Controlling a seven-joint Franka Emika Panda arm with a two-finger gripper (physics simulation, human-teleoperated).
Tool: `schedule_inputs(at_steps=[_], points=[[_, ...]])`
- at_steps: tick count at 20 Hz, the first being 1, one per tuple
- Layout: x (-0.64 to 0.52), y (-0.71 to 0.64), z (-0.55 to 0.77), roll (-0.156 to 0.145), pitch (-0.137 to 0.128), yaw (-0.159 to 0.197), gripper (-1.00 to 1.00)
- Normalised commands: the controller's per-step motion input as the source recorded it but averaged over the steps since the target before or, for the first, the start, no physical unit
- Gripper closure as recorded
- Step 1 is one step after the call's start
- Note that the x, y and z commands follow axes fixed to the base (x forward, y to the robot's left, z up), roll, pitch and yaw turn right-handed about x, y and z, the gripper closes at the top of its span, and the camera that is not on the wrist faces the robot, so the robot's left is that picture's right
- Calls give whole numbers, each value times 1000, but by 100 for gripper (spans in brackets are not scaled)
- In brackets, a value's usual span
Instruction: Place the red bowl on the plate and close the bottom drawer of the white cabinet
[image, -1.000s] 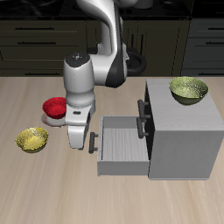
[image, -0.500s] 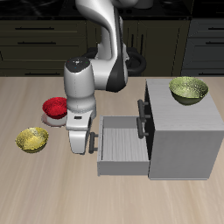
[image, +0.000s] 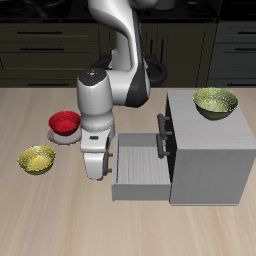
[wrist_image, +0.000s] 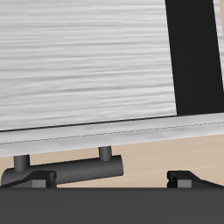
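The red bowl (image: 64, 122) sits on the plate (image: 66, 137), whose rim shows under it, beside the robot's arm. The white cabinet (image: 212, 152) has its bottom drawer (image: 142, 164) pulled out. My gripper (image: 96, 166) is low, just in front of the drawer's front. In the wrist view the drawer's pale inside (wrist_image: 87, 61) and its dark bar handle (wrist_image: 66, 166) are close. My gripper (wrist_image: 109, 179) is open and empty, with the fingertips (wrist_image: 26, 178) wide apart on the near side of the handle.
A yellow-gold bowl (image: 37, 159) lies on the table nearer the front edge than the plate. An olive-green bowl (image: 215, 102) stands on top of the cabinet. The upper drawer's dark handle (image: 161, 136) is above the open drawer.
My gripper has moved from beside the plate toward the open drawer's front and a little nearer the table's front edge. The red bowl and the drawer have not moved.
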Motion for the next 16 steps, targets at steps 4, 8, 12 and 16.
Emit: schedule_inputs(at_steps=[4,8,12,16], points=[[47,116,-99,15,-12,-15,-100],[-33,92,-67,19,38,17,-100],[113,32,61,10,-52,0,-100],[173,123,-65,23,-56,13,-100]])
